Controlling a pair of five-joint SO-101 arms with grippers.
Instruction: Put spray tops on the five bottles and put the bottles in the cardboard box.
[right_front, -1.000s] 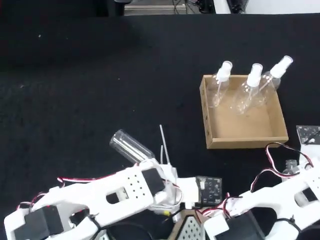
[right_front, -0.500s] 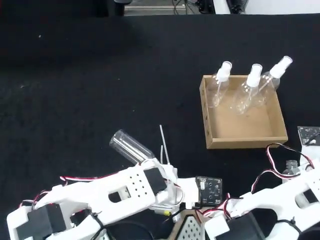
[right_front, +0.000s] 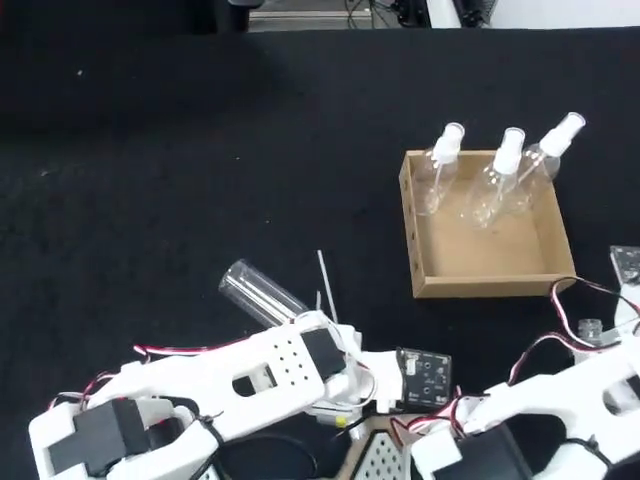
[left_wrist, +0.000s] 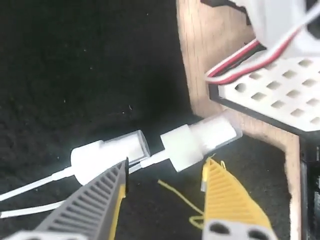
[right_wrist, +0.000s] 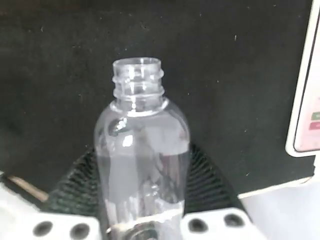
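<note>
in the right gripper (right_wrist: 142, 172), an uncapped bottle (right_wrist: 140, 125), held upright

The box (right_front: 495, 285) sits right of centre on the tabletop (right_front: 150, 150), with three capped bottles (right_front: 497, 180) leaning along its upper wall. To its lower left a loose bottle (right_front: 262, 293) lies on its side. Beside it, two spray tops (left_wrist: 200, 142) lie just beyond the left gripper's (left_wrist: 162, 175) spread jaws. At the lower right edge, the right gripper (right_wrist: 142, 155) clasps an uncapped bottle (right_front: 588, 328).
</note>
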